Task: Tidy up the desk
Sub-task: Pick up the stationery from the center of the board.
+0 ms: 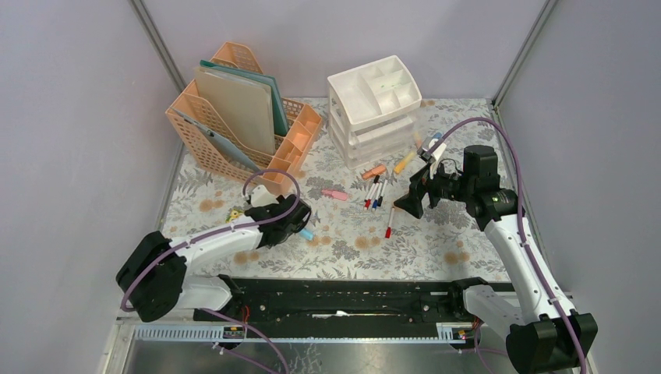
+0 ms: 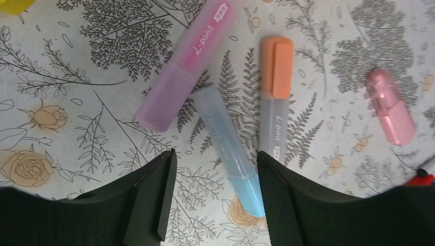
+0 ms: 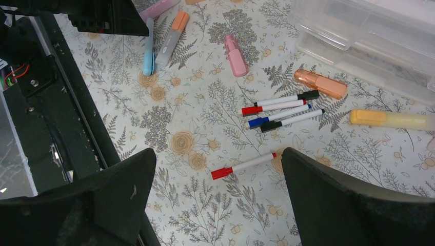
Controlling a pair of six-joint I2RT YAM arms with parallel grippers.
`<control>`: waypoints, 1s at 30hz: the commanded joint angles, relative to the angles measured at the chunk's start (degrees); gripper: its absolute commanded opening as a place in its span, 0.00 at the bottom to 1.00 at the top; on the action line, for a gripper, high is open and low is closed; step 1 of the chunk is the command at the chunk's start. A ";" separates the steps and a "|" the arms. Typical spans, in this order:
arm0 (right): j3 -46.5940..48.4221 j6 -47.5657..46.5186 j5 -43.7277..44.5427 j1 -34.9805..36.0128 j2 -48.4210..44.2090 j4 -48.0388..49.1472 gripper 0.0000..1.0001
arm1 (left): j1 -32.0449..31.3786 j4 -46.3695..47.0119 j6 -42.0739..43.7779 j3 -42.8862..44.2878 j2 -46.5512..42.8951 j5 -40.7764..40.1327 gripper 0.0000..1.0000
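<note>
On the tabletop: flowered cloth spreads from the black rail by the arm bases to the peach file rack and white drawer unit at the back.
Left gripper: low over the cloth, jaws apart, blue highlighter lying between them, not clamped.
Right gripper: wide open, hanging above a red marker.
</note>
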 commanded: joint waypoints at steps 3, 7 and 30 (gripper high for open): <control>-0.09 -0.26 -0.21 -0.21 -0.02 2.02 0.99 | 1.24 1.26 2.32 2.50 3.79 3.50 0.59; -0.09 -0.26 -0.17 -0.21 0.11 2.05 1.00 | 1.26 1.27 2.78 3.09 6.22 4.67 0.56; -0.18 -0.26 -0.26 -0.21 0.43 1.97 0.99 | 1.27 -3.63 13.17 7.64 14.26 9.23 0.15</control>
